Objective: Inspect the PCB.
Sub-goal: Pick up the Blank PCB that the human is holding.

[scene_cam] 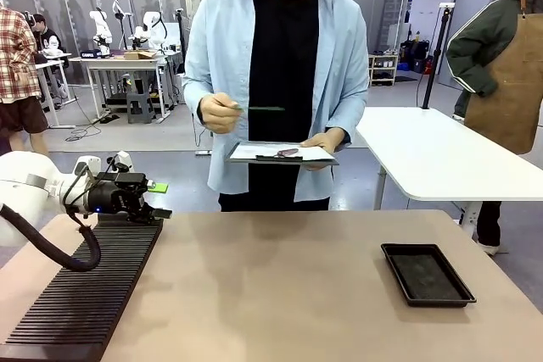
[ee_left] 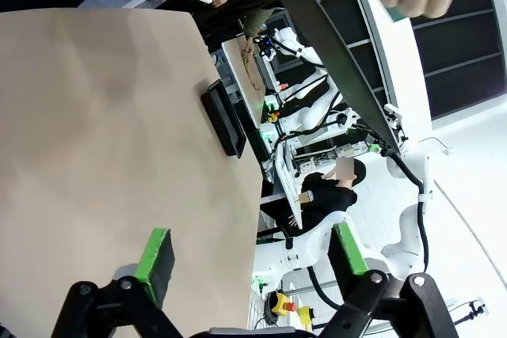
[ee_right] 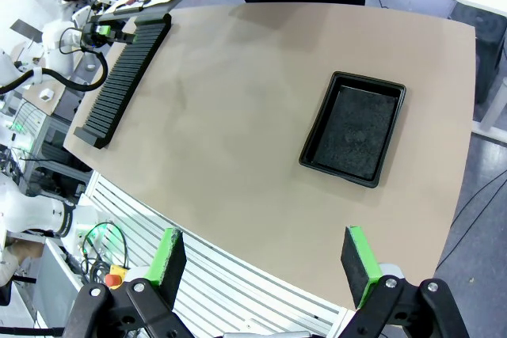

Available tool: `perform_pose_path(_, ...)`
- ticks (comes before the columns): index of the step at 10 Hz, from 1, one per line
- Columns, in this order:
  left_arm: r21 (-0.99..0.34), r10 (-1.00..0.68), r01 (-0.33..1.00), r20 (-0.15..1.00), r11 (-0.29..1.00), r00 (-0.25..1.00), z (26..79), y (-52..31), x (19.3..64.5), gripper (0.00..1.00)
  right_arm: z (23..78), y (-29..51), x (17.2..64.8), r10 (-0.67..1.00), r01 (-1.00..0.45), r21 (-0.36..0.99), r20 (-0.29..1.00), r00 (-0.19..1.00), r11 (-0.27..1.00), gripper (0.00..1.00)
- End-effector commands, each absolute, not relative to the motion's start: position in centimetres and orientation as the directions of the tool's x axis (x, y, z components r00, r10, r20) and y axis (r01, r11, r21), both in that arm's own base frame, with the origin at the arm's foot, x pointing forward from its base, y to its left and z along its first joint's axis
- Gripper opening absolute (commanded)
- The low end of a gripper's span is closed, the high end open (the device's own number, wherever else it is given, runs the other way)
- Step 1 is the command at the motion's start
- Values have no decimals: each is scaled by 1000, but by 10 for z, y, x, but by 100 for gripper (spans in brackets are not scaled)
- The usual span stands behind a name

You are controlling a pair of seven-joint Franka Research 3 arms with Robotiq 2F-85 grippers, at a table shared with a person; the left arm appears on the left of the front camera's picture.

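The person across the table holds the PCB (scene_cam: pixel 265 108) edge-on at chest height in one hand, so it reads as a thin dark-green strip. Their other hand carries a clipboard (scene_cam: pixel 280 153) with white paper. My left gripper (scene_cam: pixel 159 200) hovers over the far end of a black slotted rack (scene_cam: pixel 85 294), pointing towards the table's middle, well below and left of the PCB. Its green pads (ee_left: pixel 154 263) stand wide apart with nothing between them. My right gripper (ee_right: pixel 264 259) is open too, high above the table's near edge and looking down on it.
A shallow black tray (scene_cam: pixel 427 274) lies at the table's right side, also seen as the tray (ee_right: pixel 354 128) from above. The rack (ee_right: pixel 127 73) runs along the left side. A white table (scene_cam: pixel 441 154) stands behind on the right, with another person beside it.
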State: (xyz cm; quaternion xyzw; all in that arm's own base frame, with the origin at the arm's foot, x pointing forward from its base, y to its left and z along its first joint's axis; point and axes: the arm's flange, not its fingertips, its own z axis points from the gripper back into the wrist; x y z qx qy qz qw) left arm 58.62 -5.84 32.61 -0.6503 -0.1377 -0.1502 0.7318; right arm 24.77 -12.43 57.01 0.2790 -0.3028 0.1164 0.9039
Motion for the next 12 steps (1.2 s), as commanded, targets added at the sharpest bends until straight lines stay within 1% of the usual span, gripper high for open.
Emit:
perform_pose_path(1, -911, -40, 397, 396, 106, 918, 327, -59, 586, 100, 571, -124, 247, 47, -392, 437, 617, 786, 809, 100)
perform_pose_path(8, -911, -41, 399, 397, 109, 917, 326, -58, 586, 100, 571, -124, 247, 47, -392, 437, 617, 786, 809, 100)
perform_pose_path(9, -885, -109, 393, 378, 250, 919, 352, -50, 581, 100, 571, -124, 247, 47, -392, 437, 617, 786, 809, 100)
perform_pose_path(10, -839, -156, 417, 387, 349, 909, 388, -37, 565, 100, 571, -124, 247, 47, -392, 437, 617, 786, 809, 100)
perform_pose_path(11, -788, -203, 429, 379, 441, 903, 420, -25, 543, 100, 571, -124, 247, 47, -392, 437, 617, 786, 809, 100)
perform_pose_path(12, -732, -263, 425, 334, 533, 905, 446, -17, 517, 100, 571, -124, 247, 47, -392, 437, 617, 786, 809, 100)
